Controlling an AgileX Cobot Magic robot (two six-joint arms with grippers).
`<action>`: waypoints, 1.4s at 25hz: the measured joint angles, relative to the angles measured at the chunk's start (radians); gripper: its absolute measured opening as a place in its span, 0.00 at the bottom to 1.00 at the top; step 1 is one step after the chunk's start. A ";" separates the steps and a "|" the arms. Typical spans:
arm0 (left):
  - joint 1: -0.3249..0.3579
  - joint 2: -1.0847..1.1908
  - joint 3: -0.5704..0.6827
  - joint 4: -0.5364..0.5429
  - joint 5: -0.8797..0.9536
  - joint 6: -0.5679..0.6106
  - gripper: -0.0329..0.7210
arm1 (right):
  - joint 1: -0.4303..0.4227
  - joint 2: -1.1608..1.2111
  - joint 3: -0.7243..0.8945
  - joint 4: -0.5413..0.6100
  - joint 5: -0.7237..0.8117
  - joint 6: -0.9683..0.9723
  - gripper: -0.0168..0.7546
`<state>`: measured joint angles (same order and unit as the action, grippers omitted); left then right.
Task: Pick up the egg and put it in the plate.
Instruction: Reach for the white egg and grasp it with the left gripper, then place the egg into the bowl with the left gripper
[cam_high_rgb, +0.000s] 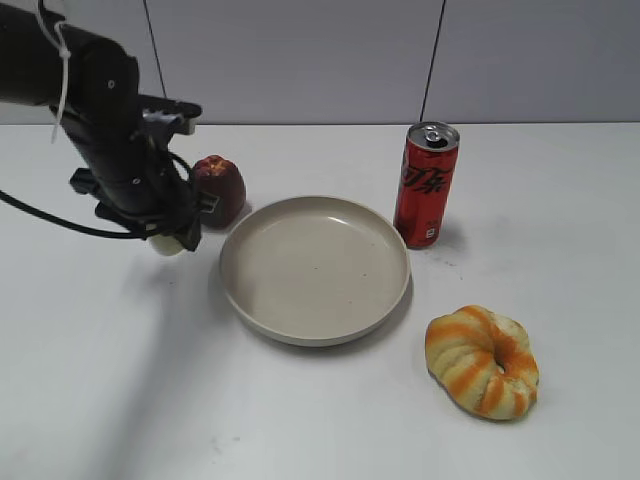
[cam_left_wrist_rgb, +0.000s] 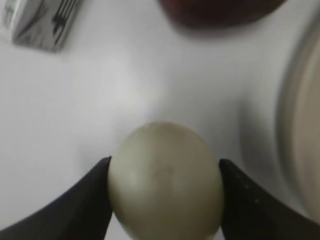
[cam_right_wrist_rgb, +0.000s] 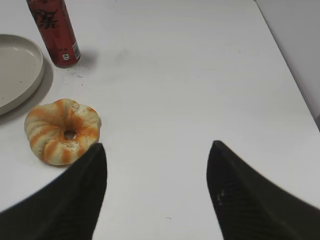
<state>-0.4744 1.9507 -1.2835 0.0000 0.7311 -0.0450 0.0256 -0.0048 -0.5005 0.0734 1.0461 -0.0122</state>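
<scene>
We have the left gripper (cam_left_wrist_rgb: 165, 200) clamped on the egg (cam_left_wrist_rgb: 166, 182), 1 dark finger (cam_left_wrist_rgb: 75, 210) on each side at the widest part, which makes sense since a smooth oval slips out if pinched near an end. From the exterior view the egg (cam_high_rgb: 168, 244) sits at the tip of the left gripper (cam_high_rgb: 172, 240), just left of the plate (cam_high_rgb: 315, 268) and in front of the dark red fruit (cam_high_rgb: 220, 188); we cannot tell if it is lifted off the table (cam_high_rgb: 320, 420) or resting on it, though the soft shadow below suggests slightly up. The plate is bare inside, rim close to the egg, so we judge the transfer short: raise, shift right over the rim, lower, release. Fruit is just behind the gripper, so the arm likely comes in from the left side to avoid bumping it. The right gripper (cam_right_wrist_rgb: 157, 190) hangs spread wide, holding nothing, parked over bare table near the striped ring bread (cam_right_wrist_rgb: 62, 131) and well clear of the work. The red can (cam_high_rgb: 426, 184) stands upright at the plate's far right rim, not in the path. Main risk we see: the egg rolling once dropped on the shallow plate.
</scene>
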 joint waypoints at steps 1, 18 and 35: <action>-0.025 -0.012 -0.015 0.000 0.000 0.011 0.63 | 0.000 0.000 0.000 0.000 0.000 0.000 0.64; -0.334 0.090 -0.064 -0.096 -0.044 0.067 0.78 | 0.000 0.000 0.000 0.000 0.000 0.000 0.64; -0.014 -0.045 -0.170 -0.031 0.412 0.068 0.87 | 0.000 0.000 0.000 0.000 0.000 0.000 0.64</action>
<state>-0.4884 1.9059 -1.4531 -0.0306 1.1435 0.0234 0.0256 -0.0048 -0.5005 0.0734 1.0461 -0.0122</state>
